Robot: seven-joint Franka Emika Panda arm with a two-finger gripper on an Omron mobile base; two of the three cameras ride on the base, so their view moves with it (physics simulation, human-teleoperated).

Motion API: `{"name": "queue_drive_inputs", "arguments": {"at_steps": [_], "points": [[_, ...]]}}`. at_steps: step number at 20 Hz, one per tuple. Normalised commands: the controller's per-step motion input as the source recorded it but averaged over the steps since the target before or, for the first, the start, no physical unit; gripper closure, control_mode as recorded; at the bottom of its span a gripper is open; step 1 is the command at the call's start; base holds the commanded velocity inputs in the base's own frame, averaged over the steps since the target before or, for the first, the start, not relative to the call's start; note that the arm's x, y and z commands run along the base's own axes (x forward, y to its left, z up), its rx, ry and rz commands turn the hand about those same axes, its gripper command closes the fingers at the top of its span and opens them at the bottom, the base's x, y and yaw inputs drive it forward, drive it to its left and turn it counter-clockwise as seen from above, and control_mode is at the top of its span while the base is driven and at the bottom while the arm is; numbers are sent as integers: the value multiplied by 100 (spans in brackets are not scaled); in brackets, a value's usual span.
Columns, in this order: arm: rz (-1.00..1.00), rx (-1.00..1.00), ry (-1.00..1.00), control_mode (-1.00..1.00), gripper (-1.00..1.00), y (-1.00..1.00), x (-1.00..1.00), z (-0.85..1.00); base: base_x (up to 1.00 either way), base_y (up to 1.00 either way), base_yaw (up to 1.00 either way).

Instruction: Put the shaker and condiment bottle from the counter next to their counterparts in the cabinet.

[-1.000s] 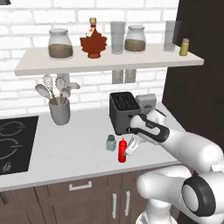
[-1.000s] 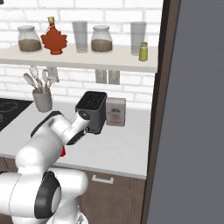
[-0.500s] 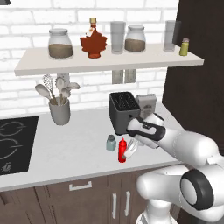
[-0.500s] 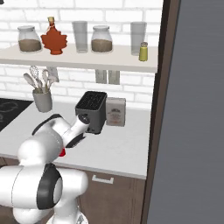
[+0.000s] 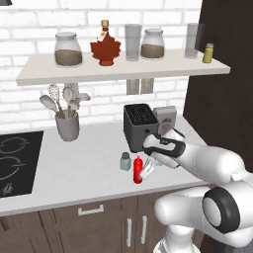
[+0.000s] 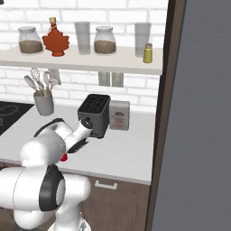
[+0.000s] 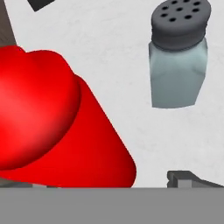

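The red condiment bottle [image 5: 138, 169] stands on the counter [image 5: 79, 170] in front of the toaster. The pale blue-grey shaker [image 5: 125, 161] stands just to its left. My gripper [image 5: 147, 171] reaches down on the bottle's right side, jaws open and holding nothing. In the hand view the bottle [image 7: 52, 127] looms very close at the left, the shaker [image 7: 178, 65] stands apart at the upper right, and one dark fingertip [image 7: 188, 178] shows at the bottom right. On the cabinet shelf [image 5: 123, 71] stand the maple-leaf syrup bottle [image 5: 105, 48] and the yellow-green shaker [image 5: 209, 53].
A dark toaster [image 5: 140, 126] and a small box [image 5: 165, 117] stand right behind the gripper. A utensil holder [image 5: 67, 126] is at the back left and a cooktop [image 5: 15, 163] lies at the far left. Jars [image 5: 68, 49] and glasses [image 5: 132, 42] share the shelf. A dark tall panel [image 6: 198, 113] bounds the right.
The arm has swung a little, bringing the hand slightly closer to the red bottle. The jaws stayed open and the bottle and shaker have not moved.
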Motion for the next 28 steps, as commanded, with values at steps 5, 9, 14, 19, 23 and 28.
{"name": "queue_drive_inputs", "arguments": {"at_steps": [5,9,14,19,23,28], "points": [[0,0,1,-100,-100,22,2,-65,0,0,0],[0,0,8,-100,100,24,0,-31,0,0,0],[0,0,15,-100,100,3,7,-5,0,0,0],[0,1,-2,-100,100,0,-4,1,0,0,0],[0,18,-29,-100,100,-17,-58,32,0,0,0],[0,16,-33,-100,100,-22,-69,17,0,0,0]]}}
